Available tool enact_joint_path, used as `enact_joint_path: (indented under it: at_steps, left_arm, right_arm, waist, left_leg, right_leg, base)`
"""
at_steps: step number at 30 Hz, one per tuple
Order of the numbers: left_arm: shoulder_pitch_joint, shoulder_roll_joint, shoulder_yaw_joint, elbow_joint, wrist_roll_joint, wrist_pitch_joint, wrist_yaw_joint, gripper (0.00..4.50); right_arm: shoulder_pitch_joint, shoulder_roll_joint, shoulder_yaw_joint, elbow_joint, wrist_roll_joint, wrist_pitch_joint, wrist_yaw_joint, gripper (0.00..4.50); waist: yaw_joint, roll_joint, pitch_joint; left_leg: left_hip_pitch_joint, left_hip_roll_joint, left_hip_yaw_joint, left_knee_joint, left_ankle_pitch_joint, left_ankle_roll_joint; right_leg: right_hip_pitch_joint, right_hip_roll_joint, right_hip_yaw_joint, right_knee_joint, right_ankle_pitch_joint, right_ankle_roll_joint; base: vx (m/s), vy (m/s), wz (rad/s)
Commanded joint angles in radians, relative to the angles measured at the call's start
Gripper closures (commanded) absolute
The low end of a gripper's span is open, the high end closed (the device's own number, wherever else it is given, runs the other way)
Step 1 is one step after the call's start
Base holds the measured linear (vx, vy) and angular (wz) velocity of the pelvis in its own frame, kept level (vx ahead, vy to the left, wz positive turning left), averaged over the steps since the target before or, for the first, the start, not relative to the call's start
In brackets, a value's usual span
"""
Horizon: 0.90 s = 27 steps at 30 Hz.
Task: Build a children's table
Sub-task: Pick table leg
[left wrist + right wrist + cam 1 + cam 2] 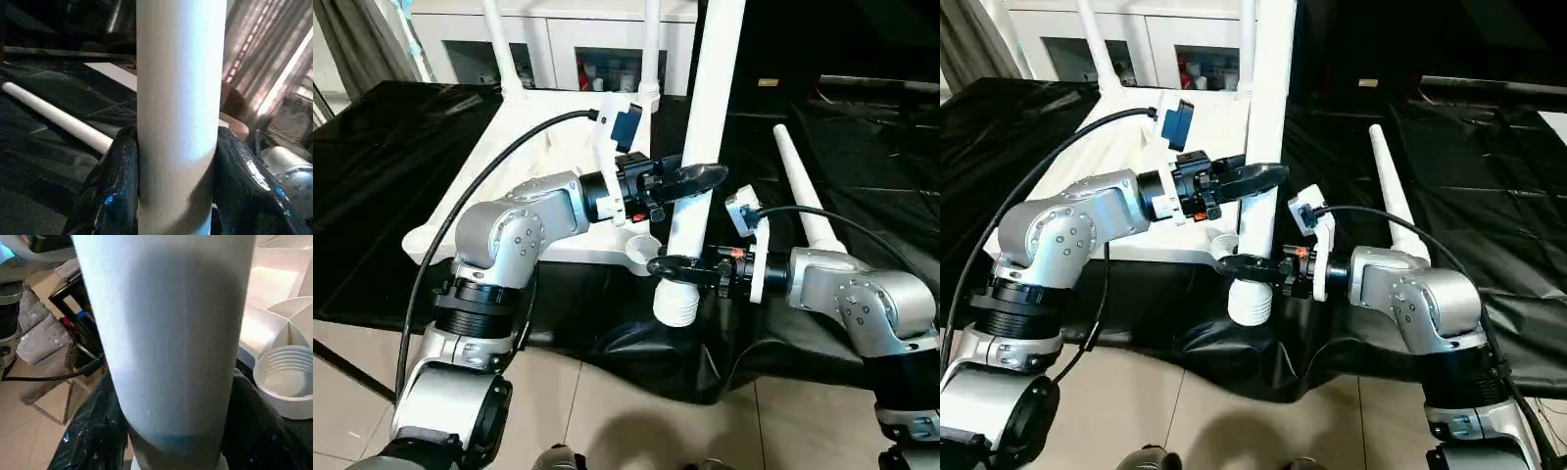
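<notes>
In the head views, the white tabletop [524, 157] lies upside down on a black sheet [382, 176], with its ribbed underside up. Two legs already stand in its far corner sockets, near the white cabinet [558, 44] with glass doors. The near corner socket [641, 250] is open, with threads inside. A third leg [705, 147] is held almost upright just beside this socket; its threaded end [674, 305] hangs past the front edge of the tabletop, lower than the socket. The left gripper [690, 179] is clamped on this leg at the middle height, and the right gripper [677, 266] is clamped on it lower, just above the thread. A fourth leg [803, 191] lies flat on the sheet to the right.

In the left wrist view, the two black fingers [115, 186] press on both sides of the held leg [178, 107]. The lying leg [54, 115] is behind it on the sheet.

In the right wrist view, the black fingers [93, 431] touch both sides of the leg [166, 333]. The open socket [286, 379] of the tabletop is near, just beside the leg.
</notes>
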Motion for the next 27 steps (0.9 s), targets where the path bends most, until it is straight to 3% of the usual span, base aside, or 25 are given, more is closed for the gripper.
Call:
enact_joint_path:
  at_steps: [1, 5, 8, 10, 12, 14, 15, 16, 17, 18, 19, 20, 21, 25, 26, 27]
  left_arm:
    - [-0.012, -0.008, 0.044, 0.007, -0.014, -0.009, 0.024, 2.14]
    - [-0.016, -0.035, 0.121, 0.011, -0.101, 0.015, 0.025, 1.83]
    - [-0.017, -0.092, 0.197, 0.031, -0.13, -0.095, 0.066, 1.6]
    - [-0.019, -0.114, 0.238, 0.04, -0.166, -0.112, 0.086, 1.59]
    - [-0.027, -0.148, 0.301, 0.044, -0.204, -0.145, 0.141, 1.58]
    - [-0.03, -0.161, 0.341, 0.044, -0.191, -0.191, 0.211, 1.58]
    - [-0.027, -0.159, 0.345, 0.04, -0.174, -0.206, 0.229, 1.58]
    - [-0.005, -0.138, 0.312, 0.018, -0.096, -0.234, 0.252, 1.58]
    - [0.044, -0.097, 0.245, -0.024, 0.048, -0.304, 0.284, 1.58]
    - [0.069, -0.077, 0.211, -0.045, 0.12, -0.342, 0.301, 1.58]
    - [0.102, -0.057, 0.186, -0.078, 0.171, -0.329, 0.341, 1.58]
    - [0.157, -0.022, 0.159, -0.137, 0.237, -0.307, 0.401, 1.58]
    - [0.157, -0.022, 0.159, -0.137, 0.237, -0.307, 0.401, 1.58]
    - [0.285, 0.071, 0.108, -0.279, 0.378, -0.319, 0.474, 1.58]
    - [0.334, 0.092, 0.108, -0.329, 0.404, -0.296, 0.509, 1.58]
    - [0.414, 0.094, 0.122, -0.393, 0.435, -0.303, 0.538, 1.58]
  right_arm:
    - [0.001, 0.006, -0.031, -0.005, 0.009, -0.004, -0.019, 2.51]
    - [0.006, 0.019, -0.044, -0.008, 0.015, -0.008, -0.031, 2.57]
    - [0.011, 0.043, -0.072, -0.01, 0.028, -0.021, -0.053, 2.63]
    - [0.012, 0.049, -0.08, -0.013, 0.031, -0.026, -0.061, 2.63]
    - [0.016, 0.055, -0.091, -0.02, 0.024, -0.036, -0.084, 2.64]
    - [0.019, 0.054, -0.089, -0.024, -0.029, -0.069, -0.137, 2.64]
    - [0.021, 0.052, -0.084, -0.024, -0.055, -0.085, -0.157, 2.64]
    - [0.029, 0.04, -0.058, -0.024, -0.114, -0.123, -0.187, 2.64]
    - [0.042, 0.044, -0.049, -0.032, -0.162, -0.159, -0.228, 2.64]
    - [0.049, 0.046, -0.046, -0.037, -0.184, -0.176, -0.248, 2.64]
    - [0.061, 0.052, -0.044, -0.052, -0.206, -0.198, -0.271, 2.64]
    - [0.082, 0.069, -0.049, -0.091, -0.209, -0.223, -0.295, 2.64]
    - [0.082, 0.069, -0.049, -0.091, -0.209, -0.223, -0.295, 2.64]
    - [0.122, 0.113, -0.066, -0.161, -0.246, -0.3, -0.389, 2.64]
    - [0.136, 0.132, -0.065, -0.175, -0.286, -0.351, -0.438, 2.64]
    - [0.172, 0.174, -0.079, -0.193, -0.321, -0.428, -0.495, 2.64]
  waist:
    - [0.004, -0.012, -0.102]
    - [0.004, -0.01, -0.103]
    - [0.004, -0.005, -0.104]
    - [0.003, -0.005, -0.104]
    - [0.004, -0.01, -0.105]
    - [0.002, -0.013, -0.104]
    - [0.001, -0.012, -0.104]
    - [0.002, -0.011, -0.103]
    - [0.0, -0.021, -0.102]
    - [-0.002, -0.022, -0.102]
    - [-0.01, -0.029, -0.102]
    - [-0.01, -0.025, -0.101]
    - [-0.018, -0.027, -0.101]
    - [-0.029, -0.032, -0.098]
    - [-0.029, -0.027, -0.094]
    - [-0.036, -0.034, -0.091]
  left_leg:
    - [0.013, -0.009, 0.006, -0.054, -0.147, -0.004]
    - [0.011, -0.013, 0.006, -0.053, -0.145, -0.004]
    - [0.01, -0.011, 0.005, -0.053, -0.15, 0.002]
    - [0.011, -0.011, 0.004, -0.054, -0.153, 0.007]
    - [0.011, -0.012, 0.007, -0.052, -0.15, 0.008]
    - [0.011, -0.011, 0.006, -0.051, -0.147, 0.005]
    - [0.011, -0.012, 0.006, -0.052, -0.148, 0.003]
    - [0.011, -0.012, 0.005, -0.053, -0.149, 0.001]
    - [0.011, -0.009, 0.004, -0.056, -0.147, -0.003]
    - [0.009, 0.002, -0.004, -0.065, -0.147, -0.006]
    - [0.008, -0.001, 0.002, -0.064, -0.142, -0.01]
    - [0.013, 0.0, 0.003, -0.064, -0.15, -0.018]
    - [0.013, -0.001, 0.004, -0.064, -0.156, -0.016]
    - [0.011, 0.003, 0.001, -0.071, -0.169, -0.012]
    - [0.02, 0.002, 0.003, -0.07, -0.196, -0.017]
    - [0.015, 0.003, 0.003, -0.073, -0.21, -0.023]
  right_leg:
    - [0.068, -0.039, 0.015, -0.088, -0.267, -0.163]
    - [0.07, -0.039, 0.013, -0.089, -0.268, -0.171]
    - [0.071, -0.038, 0.012, -0.091, -0.254, -0.181]
    - [0.07, -0.037, 0.012, -0.09, -0.251, -0.174]
    - [0.071, -0.038, 0.012, -0.092, -0.252, -0.179]
    - [0.07, -0.036, 0.012, -0.092, -0.258, -0.171]
    - [0.07, -0.036, 0.012, -0.093, -0.274, -0.157]
    - [0.069, -0.037, 0.012, -0.093, -0.284, -0.149]
    - [0.067, -0.036, 0.012, -0.093, -0.302, -0.124]
    - [0.067, -0.043, 0.013, -0.094, -0.322, -0.081]
    - [0.066, -0.039, 0.014, -0.095, -0.324, -0.066]
    - [0.06, -0.038, 0.015, -0.093, -0.333, -0.056]
    - [0.06, -0.038, 0.015, -0.092, -0.334, -0.055]
    - [0.056, -0.039, 0.015, -0.089, -0.311, -0.076]
    - [0.046, -0.035, 0.016, -0.095, -0.325, -0.077]
    - [0.047, -0.037, 0.016, -0.094, -0.328, -0.08]
  base:
    - [0.0, 0.0, 0.0]
    - [0.0, 0.0, 0.0]
    - [0.0, 0.0, 0.0]
    - [0.0, 0.0, 0.0]
    - [0.0, 0.0, 0.0]
    - [0.0, 0.0, 0.0]
    - [0.0, 0.0, 0.0]
    - [0.0, 0.0, 0.0]
    - [0.0, 0.0, 0.0]
    - [0.0, 0.0, 0.0]
    - [0.0, 0.0, 0.0]
    - [0.0, 0.0, 0.0]
    - [0.0, 0.0, 0.0]
    - [0.0, 0.0, 0.0]
    - [0.0, 0.0, 0.0]
    - [0.0, 0.0, 0.0]
